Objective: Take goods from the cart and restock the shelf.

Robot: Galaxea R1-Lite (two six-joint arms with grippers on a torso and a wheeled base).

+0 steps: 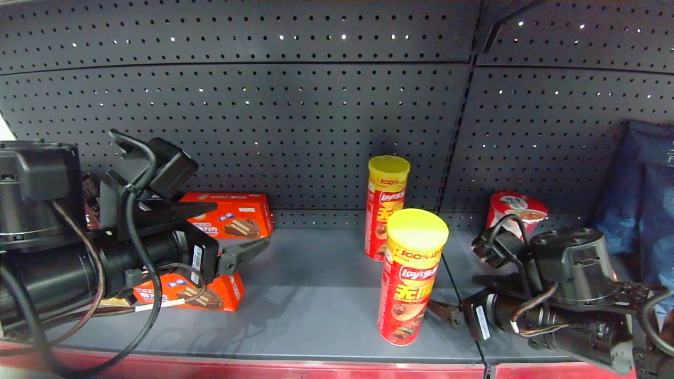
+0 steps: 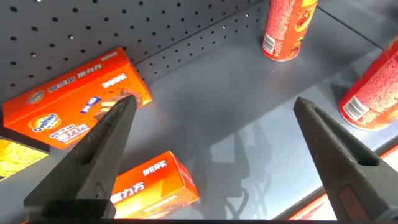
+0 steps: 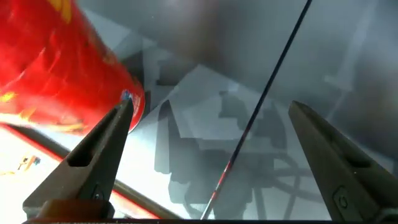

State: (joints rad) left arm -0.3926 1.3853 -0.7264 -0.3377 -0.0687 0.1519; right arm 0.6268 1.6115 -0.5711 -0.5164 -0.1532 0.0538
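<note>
Head view, far left: the left gripper (image 1: 239, 226) hangs above the shelf (image 1: 316, 295), its jaws spread wide with nothing between them.
Orange boxes: the back box (image 1: 231, 213) stands against the pegboard wall (image 1: 263, 116). The front box (image 1: 210, 295) lies flat nearer the shelf's red edge, partly under the left arm. The two are apart.
Shelf middle: bare grey surface between the boxes and the cans.
Back can: the back can (image 1: 386, 208) stands upright, red with a yellow lid, close to the wall.
Front can: the front can (image 1: 410, 276) stands upright near the front edge, just ahead of the back can.
Right gripper: the right gripper (image 3: 210, 109) sits low beside the front can, jaws wide and empty. The can's base is just beside one fingertip, outside the gap; I cannot tell if they touch.
Far right: a red cup (image 1: 516, 208) at the back, then blue bags (image 1: 642, 189).
</note>
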